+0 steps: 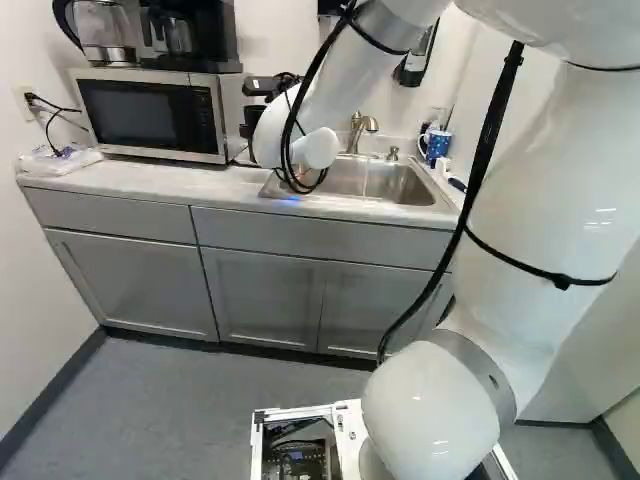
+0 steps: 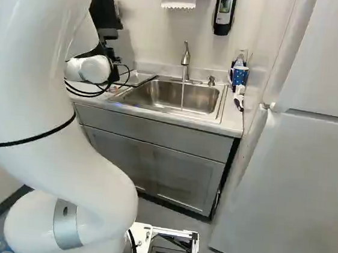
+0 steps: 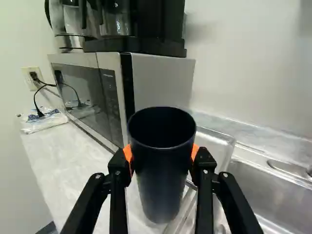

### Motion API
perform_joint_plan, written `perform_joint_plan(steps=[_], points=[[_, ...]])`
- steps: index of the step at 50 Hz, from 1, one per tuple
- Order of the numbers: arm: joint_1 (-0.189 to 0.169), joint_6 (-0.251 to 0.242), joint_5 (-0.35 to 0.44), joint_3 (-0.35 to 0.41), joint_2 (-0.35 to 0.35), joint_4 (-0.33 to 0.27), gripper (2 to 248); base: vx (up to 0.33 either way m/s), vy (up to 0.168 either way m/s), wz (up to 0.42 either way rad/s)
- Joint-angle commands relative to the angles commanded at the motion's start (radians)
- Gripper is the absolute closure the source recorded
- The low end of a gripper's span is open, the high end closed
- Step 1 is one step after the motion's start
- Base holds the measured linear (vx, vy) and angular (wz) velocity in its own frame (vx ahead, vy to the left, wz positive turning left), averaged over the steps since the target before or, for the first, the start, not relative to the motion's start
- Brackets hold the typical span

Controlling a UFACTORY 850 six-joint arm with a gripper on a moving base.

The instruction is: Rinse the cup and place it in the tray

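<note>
Beside the microwave in the left base view, my gripper (image 1: 262, 88) holds the dark cup (image 1: 253, 116), both partly hidden by the arm. Seen from the wrist, my gripper (image 3: 163, 163) is shut on the cup (image 3: 162, 175), its orange pads touching opposite sides. The cup is upright with its open mouth showing. Beyond and partly behind it lies the shiny tray (image 3: 214, 139) on the counter, next to the sink; the right base view shows the tray (image 2: 139, 77) left of the basin. Whether the cup's base touches anything, I cannot tell.
Water runs from the faucet (image 2: 186, 59) into the sink (image 2: 160, 95). The microwave (image 1: 150, 115) carries coffee makers and stands close to the cup. A blue mug (image 2: 239, 76) is at the counter's right end, near the refrigerator (image 2: 302, 183). A plastic bag (image 3: 44, 120) lies by the outlet.
</note>
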Motion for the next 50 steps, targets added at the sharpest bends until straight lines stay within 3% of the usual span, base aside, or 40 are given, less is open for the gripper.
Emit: perform_joint_plan(steps=[50], points=[[-0.150,0.000,-0.074,-0.016,0.074,0.053,125,0.000,0.000,0.000]])
